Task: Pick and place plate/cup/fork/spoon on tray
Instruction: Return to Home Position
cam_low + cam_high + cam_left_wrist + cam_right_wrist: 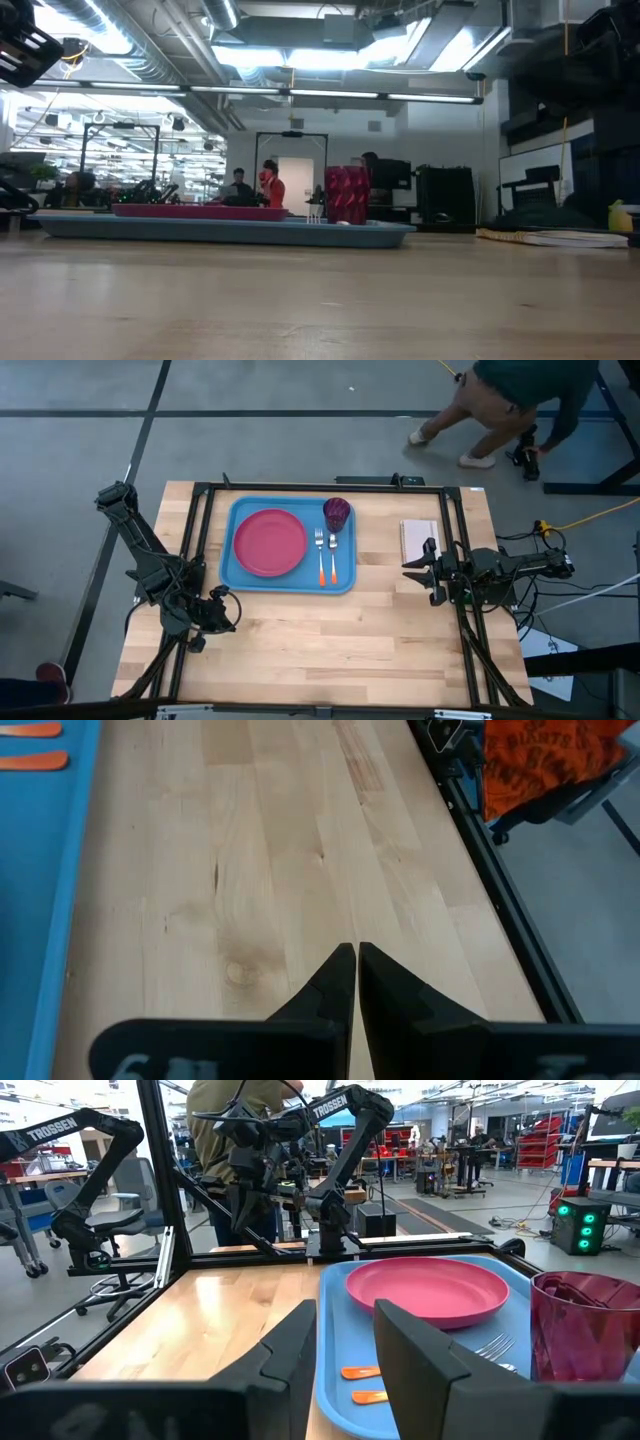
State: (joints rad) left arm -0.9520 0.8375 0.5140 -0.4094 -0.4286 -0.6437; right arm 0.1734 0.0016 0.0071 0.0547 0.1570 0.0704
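Four items on tray (290,582), well apart from both arms, left jaws closed, right jaws parted.

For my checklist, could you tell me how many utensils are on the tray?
2: the fork and the spoon lie side by side on the tray, between the plate and its right rim.

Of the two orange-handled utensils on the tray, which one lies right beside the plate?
The fork, its tines showing in the high view. It lies between the plate and the spoon, which sits on the side away from the plate, below the cup.
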